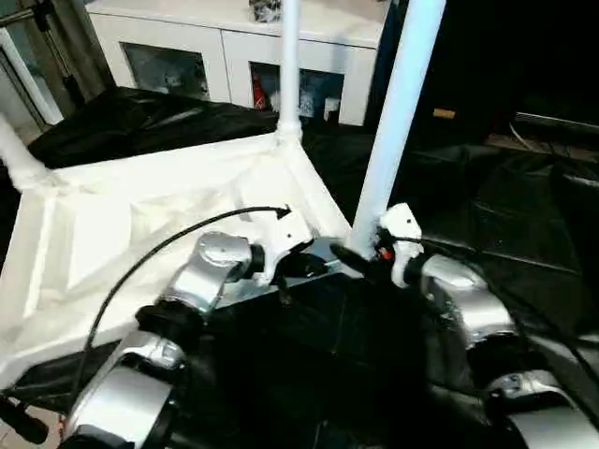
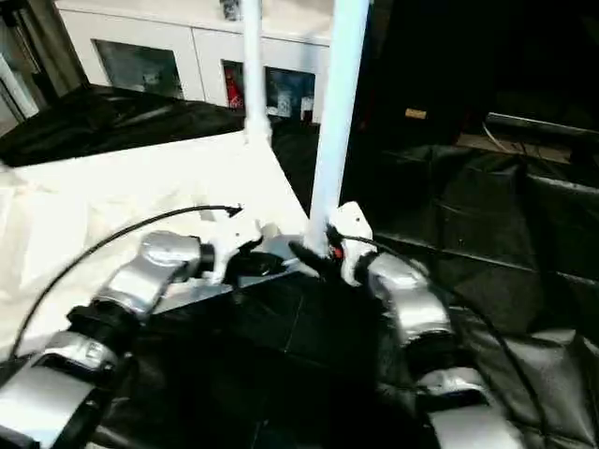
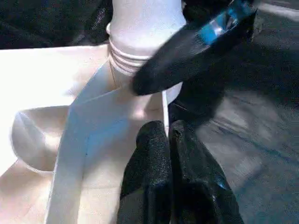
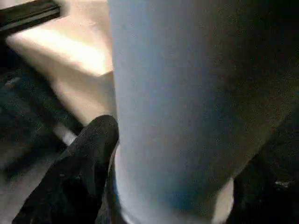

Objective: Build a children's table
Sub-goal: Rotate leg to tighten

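Standing at centre frame, the near leg (image 1: 398, 122) (straddled low by the right gripper (image 1: 367, 257), left gripper (image 3: 169, 140) pinched on the table top's rim) could be tipped if nudged sideways.

I see black sheeting (image 1: 487, 215) covering floor; white cabinet (image 1: 234, 47) with glass doors at far wall; dark unit (image 1: 524, 56) far right.

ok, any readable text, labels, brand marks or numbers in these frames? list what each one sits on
None readable.
Yellow tag on the dark object behind the near leg: too blurred to read.
Red item behind the cabinet glass: any print on it is too small to make out.
Table top, legs and both grippers: no markings visible.
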Available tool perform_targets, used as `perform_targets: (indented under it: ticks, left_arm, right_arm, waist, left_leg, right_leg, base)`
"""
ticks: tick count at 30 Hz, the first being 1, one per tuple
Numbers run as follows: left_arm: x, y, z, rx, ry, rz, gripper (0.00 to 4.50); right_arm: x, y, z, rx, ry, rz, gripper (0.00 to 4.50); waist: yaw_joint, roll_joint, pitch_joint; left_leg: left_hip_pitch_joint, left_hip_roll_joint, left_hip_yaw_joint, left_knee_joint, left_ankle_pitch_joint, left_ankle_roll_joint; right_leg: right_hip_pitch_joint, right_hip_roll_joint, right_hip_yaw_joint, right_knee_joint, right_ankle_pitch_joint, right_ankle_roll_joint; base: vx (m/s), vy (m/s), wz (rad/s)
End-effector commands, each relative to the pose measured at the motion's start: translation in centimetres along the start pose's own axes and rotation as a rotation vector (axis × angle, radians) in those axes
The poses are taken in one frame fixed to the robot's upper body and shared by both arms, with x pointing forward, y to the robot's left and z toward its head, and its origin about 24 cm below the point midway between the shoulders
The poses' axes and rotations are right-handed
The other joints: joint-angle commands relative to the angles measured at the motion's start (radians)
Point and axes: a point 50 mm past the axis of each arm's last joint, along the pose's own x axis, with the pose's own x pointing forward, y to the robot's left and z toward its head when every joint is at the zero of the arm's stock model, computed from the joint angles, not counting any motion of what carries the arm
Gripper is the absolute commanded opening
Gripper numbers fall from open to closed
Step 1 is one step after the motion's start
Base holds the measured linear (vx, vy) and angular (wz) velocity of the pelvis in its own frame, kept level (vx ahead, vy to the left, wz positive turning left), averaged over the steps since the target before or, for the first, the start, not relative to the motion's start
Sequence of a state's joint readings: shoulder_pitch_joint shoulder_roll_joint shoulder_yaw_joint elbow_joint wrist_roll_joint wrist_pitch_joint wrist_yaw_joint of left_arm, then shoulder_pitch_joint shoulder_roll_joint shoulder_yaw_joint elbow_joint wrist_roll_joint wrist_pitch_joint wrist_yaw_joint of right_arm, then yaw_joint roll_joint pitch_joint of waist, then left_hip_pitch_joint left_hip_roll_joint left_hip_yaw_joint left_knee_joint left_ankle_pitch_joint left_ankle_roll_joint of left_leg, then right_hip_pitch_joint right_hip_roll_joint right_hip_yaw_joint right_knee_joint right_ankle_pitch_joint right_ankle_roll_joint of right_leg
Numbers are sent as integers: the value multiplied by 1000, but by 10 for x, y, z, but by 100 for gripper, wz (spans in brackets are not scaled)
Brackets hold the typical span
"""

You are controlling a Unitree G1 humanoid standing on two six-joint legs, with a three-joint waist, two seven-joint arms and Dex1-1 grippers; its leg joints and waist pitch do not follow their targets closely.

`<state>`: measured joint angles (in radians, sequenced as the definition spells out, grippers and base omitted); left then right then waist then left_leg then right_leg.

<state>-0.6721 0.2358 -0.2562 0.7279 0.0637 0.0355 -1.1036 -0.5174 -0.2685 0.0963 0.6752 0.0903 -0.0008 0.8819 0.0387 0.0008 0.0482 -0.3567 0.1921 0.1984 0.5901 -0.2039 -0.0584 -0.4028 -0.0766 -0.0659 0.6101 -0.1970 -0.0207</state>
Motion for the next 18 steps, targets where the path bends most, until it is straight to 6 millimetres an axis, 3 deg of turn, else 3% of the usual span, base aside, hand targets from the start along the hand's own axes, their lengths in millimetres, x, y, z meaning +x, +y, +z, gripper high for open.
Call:
perform_targets:
  ticks: [1,5,9,10,18]
  left_arm:
    - [0,-5,2,25,-18,-68,0]
    - [-8,-6,-1,33,-20,-106,0]
    - [-14,-7,-4,34,-16,-133,0]
    - [-14,-7,-4,33,-15,-134,0]
    - [-13,-9,-6,29,-15,-135,0]
  right_arm:
    - [-1,6,-1,-1,19,91,341]
    - [-8,7,-1,-25,42,169,341]
    - [-12,6,0,-23,53,192,341]
    - [-12,6,0,-16,51,193,312]
    - [-7,14,-1,9,37,227,272]
  waist:
    - [6,-6,-58]
    - [8,-6,-58]
    - [10,-6,-60]
    - [11,-8,-60]
    - [13,-8,-61]
  left_leg:
    - [3,49,-16,-63,-133,110]
    - [2,50,-17,-64,-143,94]
    - [2,50,-17,-62,-121,94]
    - [1,49,-16,-62,-115,96]
    - [2,48,-16,-61,-106,94]
  right_leg:
    - [55,-72,49,-65,-73,-282]
    - [56,-72,50,-66,-104,-273]
    - [57,-73,50,-61,-68,-281]
    - [57,-73,50,-60,-62,-281]
    - [57,-73,50,-61,-62,-277]
  base:
    - [0,0,0]
    - [0,0,0]
    - [0,0,0]
    - [0,0,0]
    - [0,0,0]
